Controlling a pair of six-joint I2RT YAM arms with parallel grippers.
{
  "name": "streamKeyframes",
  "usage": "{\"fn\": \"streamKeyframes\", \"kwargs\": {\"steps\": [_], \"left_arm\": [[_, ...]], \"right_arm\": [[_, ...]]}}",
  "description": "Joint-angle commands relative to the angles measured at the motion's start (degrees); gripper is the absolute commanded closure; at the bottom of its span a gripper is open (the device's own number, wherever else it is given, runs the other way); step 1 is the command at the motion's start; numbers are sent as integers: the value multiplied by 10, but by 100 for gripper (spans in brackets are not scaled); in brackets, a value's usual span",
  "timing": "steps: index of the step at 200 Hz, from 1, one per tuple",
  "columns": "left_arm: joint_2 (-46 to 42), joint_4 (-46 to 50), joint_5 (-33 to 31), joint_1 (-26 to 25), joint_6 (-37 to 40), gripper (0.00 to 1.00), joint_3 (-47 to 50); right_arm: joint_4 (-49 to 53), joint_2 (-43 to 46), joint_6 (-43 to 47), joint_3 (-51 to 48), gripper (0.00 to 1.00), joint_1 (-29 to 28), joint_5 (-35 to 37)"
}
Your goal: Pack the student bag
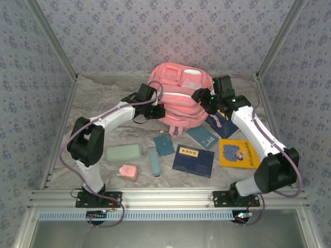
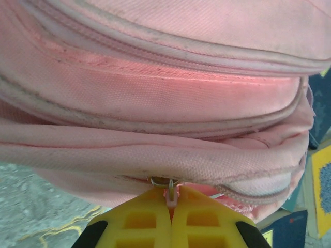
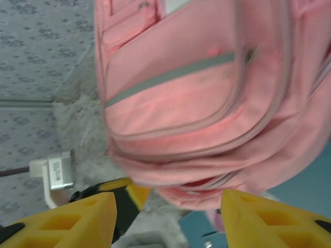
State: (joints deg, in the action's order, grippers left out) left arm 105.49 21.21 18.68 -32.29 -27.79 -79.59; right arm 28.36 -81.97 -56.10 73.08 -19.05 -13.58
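Our left fingers [image 2: 155,219] pinch the zipper pull [image 2: 170,188] on the pink student bag [image 2: 165,93]. Our right fingers [image 3: 77,219] are spread apart, holding nothing.

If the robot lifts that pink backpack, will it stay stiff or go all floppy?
Probably floppy: the pink backpack is soft fabric that sags in folds. It looks slack, so likely light. Tugging the zipper pull pinched by the left gripper would likely stretch the cloth first.

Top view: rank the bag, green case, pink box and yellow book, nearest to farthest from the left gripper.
1. bag, gripped by the left gripper, back centre.
2. green case, front left.
3. pink box, front left, nearer the bases.
4. yellow book, right.
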Motion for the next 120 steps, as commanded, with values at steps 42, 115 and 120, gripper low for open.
{"fn": "streamKeyframes", "kwargs": {"steps": [42, 115, 120], "left_arm": [[-22, -21, 8, -20, -8, 100, -29], [-29, -31, 12, -26, -9, 100, -19], [-28, -32, 12, -26, -9, 100, -19]], "right_arm": [[-173, -67, -215, -43, 44, -70, -55], [-224, -145, -263, -65, 46, -84, -38], [-222, -149, -262, -62, 47, -84, -34]]}}
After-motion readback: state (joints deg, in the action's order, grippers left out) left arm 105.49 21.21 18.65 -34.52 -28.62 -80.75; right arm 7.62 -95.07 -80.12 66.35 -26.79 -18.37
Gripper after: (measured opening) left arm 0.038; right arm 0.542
